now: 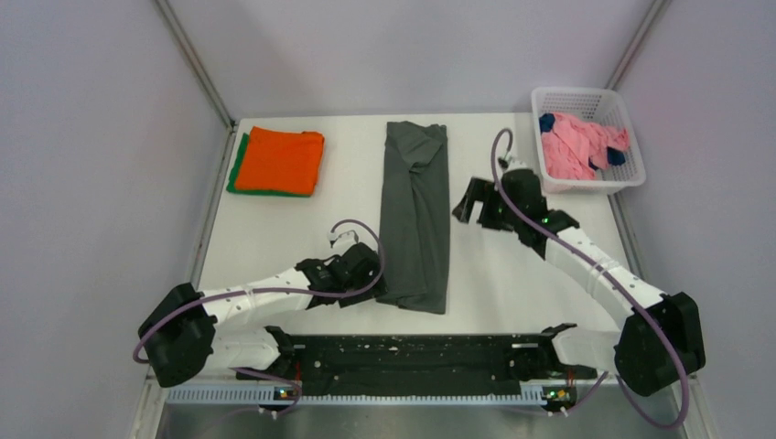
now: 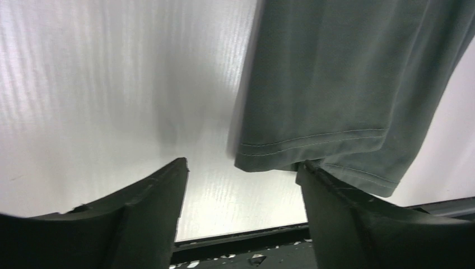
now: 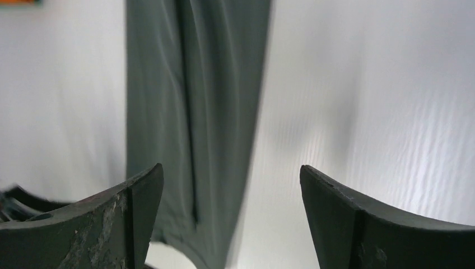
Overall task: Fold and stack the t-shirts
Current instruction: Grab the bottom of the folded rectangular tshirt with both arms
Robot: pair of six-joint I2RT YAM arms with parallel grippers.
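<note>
We are holding our left hand low at the near left corner of the dark olive-grey cloth t-shirt. Its fingers are apart, and the stitched hem is reaching the tip of one finger (nothing is pinched yet, as far as we can tell). Our right hand is hanging empty, fingers also apart, just off the shirt's right edge and farther up the strip.

The shirt is lying on the white desk as a long narrow strip. Its long axis is running from our bases straight toward the far edge, so the left hand is sitting at the near end and the right is nearer the far half. We are judging that the coming fold must travel along that axis.

Well apart at the far left, a folded orange t-shirt is resting on a green one. At the far right, a white plastic lattice basket is holding a crumpled pink t-shirt and a navy one.
</note>
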